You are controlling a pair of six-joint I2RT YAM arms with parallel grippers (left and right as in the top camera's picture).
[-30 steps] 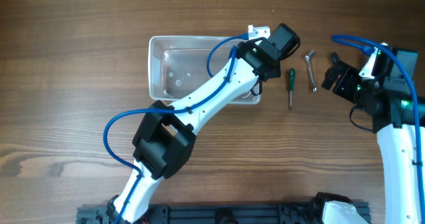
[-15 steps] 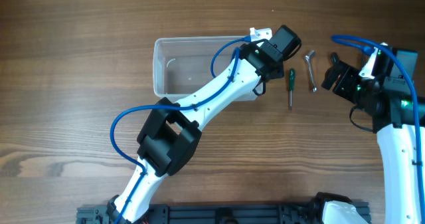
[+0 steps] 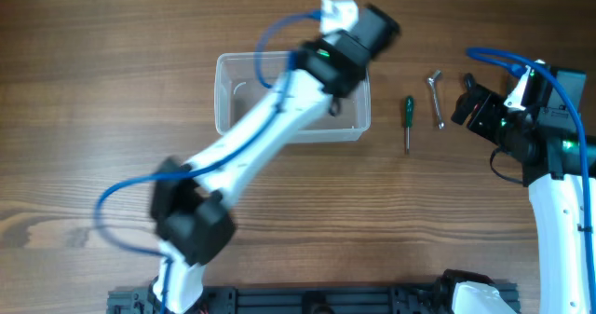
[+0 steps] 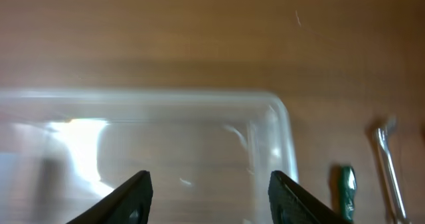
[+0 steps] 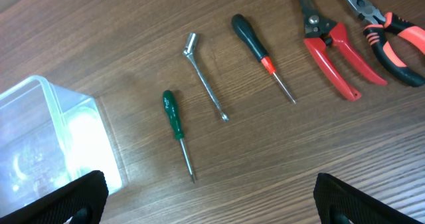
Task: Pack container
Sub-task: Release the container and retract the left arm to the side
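Beside container (image 3: 220,100) — screwdriver (image 3: 407,111), maybe wrench (image 3: 436,98).

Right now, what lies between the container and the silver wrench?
Only the green screwdriver lies between the container and the silver wrench, touching neither; the right wrist view shows it best.

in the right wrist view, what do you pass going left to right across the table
container → green screwdriver → silver wrench → black-handled screwdriver → red-handled cutters → orange pliers
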